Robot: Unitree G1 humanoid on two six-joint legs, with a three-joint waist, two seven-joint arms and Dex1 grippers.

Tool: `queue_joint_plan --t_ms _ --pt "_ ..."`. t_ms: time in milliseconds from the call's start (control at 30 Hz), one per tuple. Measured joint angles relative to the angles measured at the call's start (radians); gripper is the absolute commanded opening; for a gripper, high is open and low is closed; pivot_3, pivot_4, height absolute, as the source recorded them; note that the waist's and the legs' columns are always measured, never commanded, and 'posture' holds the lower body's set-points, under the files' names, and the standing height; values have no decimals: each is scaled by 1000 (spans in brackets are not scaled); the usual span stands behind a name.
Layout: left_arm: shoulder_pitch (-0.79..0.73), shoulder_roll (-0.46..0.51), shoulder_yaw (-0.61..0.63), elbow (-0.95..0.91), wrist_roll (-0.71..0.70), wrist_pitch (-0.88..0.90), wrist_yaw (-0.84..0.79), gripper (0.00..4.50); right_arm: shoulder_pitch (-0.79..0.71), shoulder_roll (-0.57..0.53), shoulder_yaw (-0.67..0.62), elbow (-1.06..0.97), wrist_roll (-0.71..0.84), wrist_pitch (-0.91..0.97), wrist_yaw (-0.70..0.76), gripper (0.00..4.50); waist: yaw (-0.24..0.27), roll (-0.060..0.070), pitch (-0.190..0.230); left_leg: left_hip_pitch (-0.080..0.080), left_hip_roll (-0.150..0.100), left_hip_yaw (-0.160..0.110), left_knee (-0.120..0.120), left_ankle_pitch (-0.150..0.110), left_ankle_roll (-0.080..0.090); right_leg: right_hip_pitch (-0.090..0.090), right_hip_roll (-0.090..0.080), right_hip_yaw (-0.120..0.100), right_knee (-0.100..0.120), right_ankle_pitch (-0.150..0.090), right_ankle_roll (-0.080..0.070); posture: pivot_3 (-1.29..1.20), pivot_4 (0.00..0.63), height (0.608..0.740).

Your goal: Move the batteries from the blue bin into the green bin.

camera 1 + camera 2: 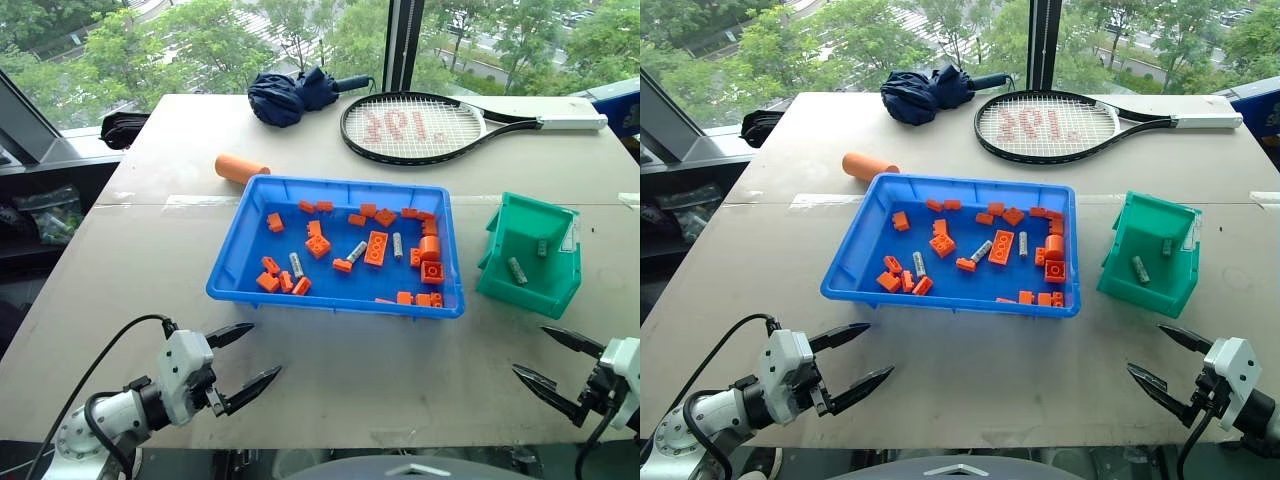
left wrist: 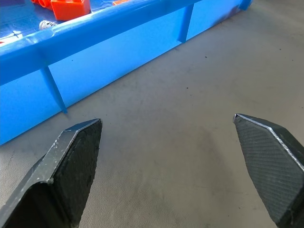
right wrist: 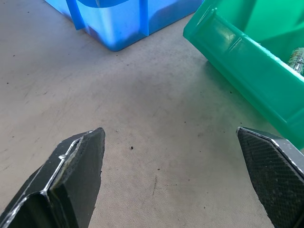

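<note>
While the blue bin (image 1: 228,270) sits mid-table, it holds three batteries (image 1: 296,264) among many orange bricks (image 1: 376,247): one near its left end, one at the middle, one right of the middle. Two more batteries lie inside the green bin (image 1: 500,280), which stands just right of the blue one. One orange cylinder (image 1: 241,168) rests behind the blue bin, with one racket (image 1: 420,127) and one folded umbrella (image 1: 292,95) farther back. Both arms are low at the near table edge. The left gripper (image 1: 243,363) angles inward, fingers spread wide and empty. The right gripper (image 1: 545,358) mirrors it, likewise wide apart, holding nothing.
</note>
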Motion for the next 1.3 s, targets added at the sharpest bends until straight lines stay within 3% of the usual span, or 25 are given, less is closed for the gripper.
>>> queue_joint_plan --t_ms 467,733,933,1033,1167,1300 --pt "0 -2 -2 -74 -25 14 20 4500 -2 -22 20 -36 16 25 0 4453 2 1 0 0 0 -1 0 0 0 0 0 -1 0 0 0 0 150 740" --pt "-5 71 1 -81 -130 32 -121 4500 2 -130 15 -284 178 219 -16 4453 0 1 0 0 0 -1 0 0 0 0 0 -2 0 0 0 0 150 740" --pt "-162 201 63 -69 -252 159 -173 4500 -275 -172 94 -452 257 429 -232 4453 3 0 1 -2 0 -3 2 0 0 0 1 -6 0 0 0 0 150 740" --pt "-275 279 109 -48 -323 239 -199 4500 -495 -173 230 -466 192 552 -380 4453 1 0 2 -3 -2 -3 2 1 -1 -2 2 -8 1 2 3 0 150 740" --pt "-428 359 123 11 -360 321 -226 4500 -729 -182 420 -428 61 664 -462 4453 -1 -1 3 -5 -3 -5 2 1 -1 -4 2 -13 2 2 4 0 150 740" --pt "-619 481 109 66 -376 390 -308 4500 -1087 -63 638 -274 -39 910 -550 4453 -22 -3 6 -9 -4 -10 2 4 -5 -7 7 -16 4 2 4 0 150 740"
